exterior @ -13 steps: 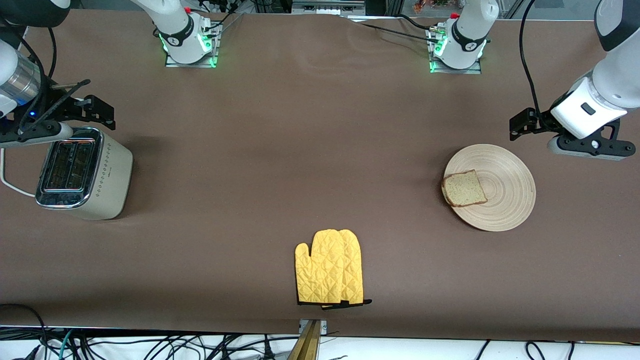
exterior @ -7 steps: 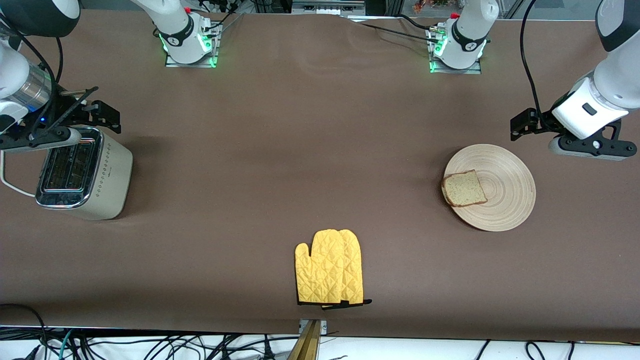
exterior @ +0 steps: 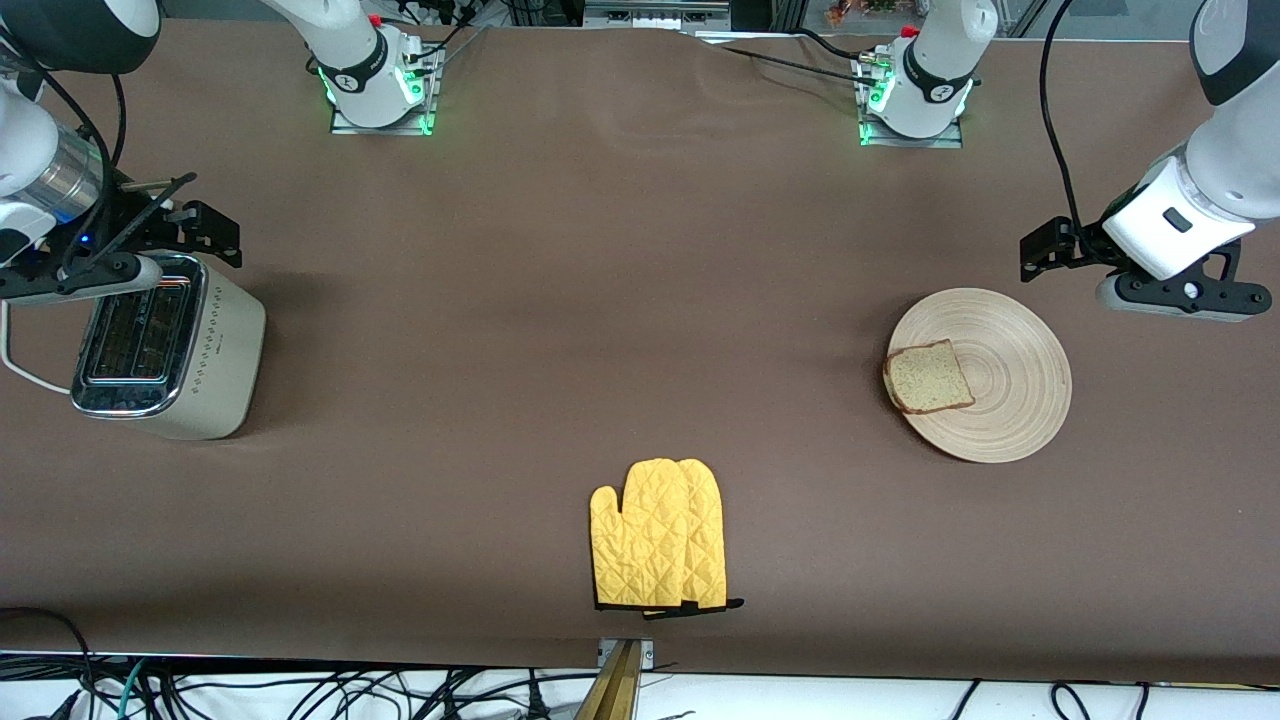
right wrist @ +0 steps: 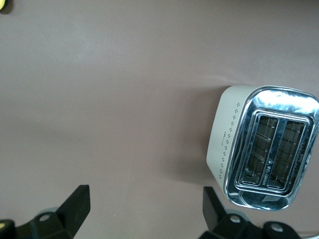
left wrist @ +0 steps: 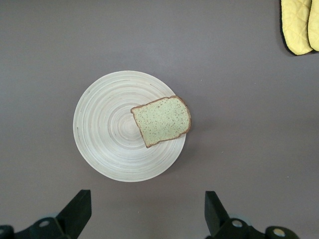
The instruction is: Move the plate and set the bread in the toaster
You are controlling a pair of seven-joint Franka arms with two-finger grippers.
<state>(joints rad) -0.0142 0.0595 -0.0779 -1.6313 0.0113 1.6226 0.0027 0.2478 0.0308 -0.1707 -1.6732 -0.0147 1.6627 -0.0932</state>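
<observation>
Left tool: your left tool (exterior: 1040, 248) hangs up in the air over bare table (exterior: 620, 300), just off the plate's rim at the left arm's end, and in the left wrist view its fingers (left wrist: 75, 211) stand wide apart with nothing between them.
Right tool: your right tool (exterior: 205, 228) hovers over the toaster's end that lies farther from the front camera, fingers (right wrist: 75, 201) spread wide and empty; this arm looks to be waiting.
Plate: the plate (exterior: 1010, 400) lies flat on the table at the left arm's end, well apart from the toaster.
Bread: the bread (exterior: 928, 378) sits on the plate, out at the rim on the side toward the toaster, one crust edge reaching just past the rim.
Toaster: the toaster (exterior: 165, 350) stands at the right arm's end, chrome top up, both slots showing empty in the right wrist view.
Mitts: yellow oven mitts (exterior: 660, 535) lie near the table edge closest to the front camera, between the two ends.
Step in hand: by my read, you're lining up on the plate, nothing gripped yet.
How to do it well: come down on bare rim, on the side away from the bread, so you don't pinch the slice.
Watch out: a flat plate gives little to bite; keep it level, or that overhanging slice may slide off.
</observation>
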